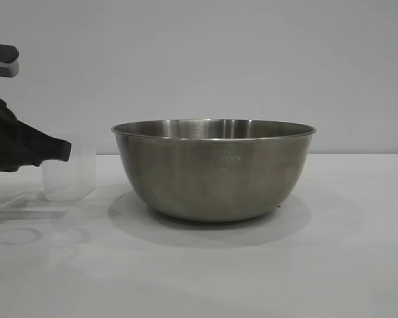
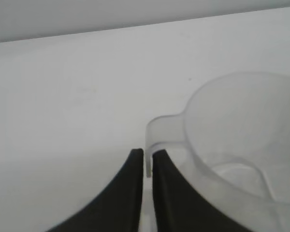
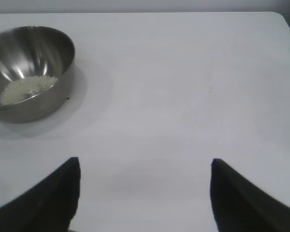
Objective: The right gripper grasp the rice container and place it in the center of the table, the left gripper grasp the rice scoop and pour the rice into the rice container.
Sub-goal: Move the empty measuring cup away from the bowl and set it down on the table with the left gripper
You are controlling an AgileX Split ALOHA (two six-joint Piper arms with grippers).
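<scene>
I see the counter [image 1: 345, 265] filling the exterior view, white and matte, with its far edge running along the grey wall. The rice container [image 1: 213, 169] is the biggest thing on it, a steel bowl standing upright about midway along the counter, well back from the near edge. From the right wrist view I can look down into the rice container [image 3: 29, 67] and see the rice [image 3: 26, 89] lying as a small pale heap on its floor.

My left arm comes in from the counter's left edge, low and reaching nearly level toward the middle, tipped slightly downward. The left end effector [image 1: 65, 151] sits at the left side of the rice scoop [image 1: 69, 173]. In the left wrist view the left end effector [image 2: 148, 162] has its two black fingers [image 2: 130, 193] almost together, with only a thin slit between them, and the lower end of the scoop's loop handle [image 2: 157, 133] sits in that slit. I cannot tell whether the fingers are pressing on it.

The rice scoop stands upright on the counter, just beside the rice container on its left and apart from it. It looks empty.

The right end effector [image 3: 145, 169] hangs above bare counter, well apart from the rice container, fingers spread wide and holding nothing.
</scene>
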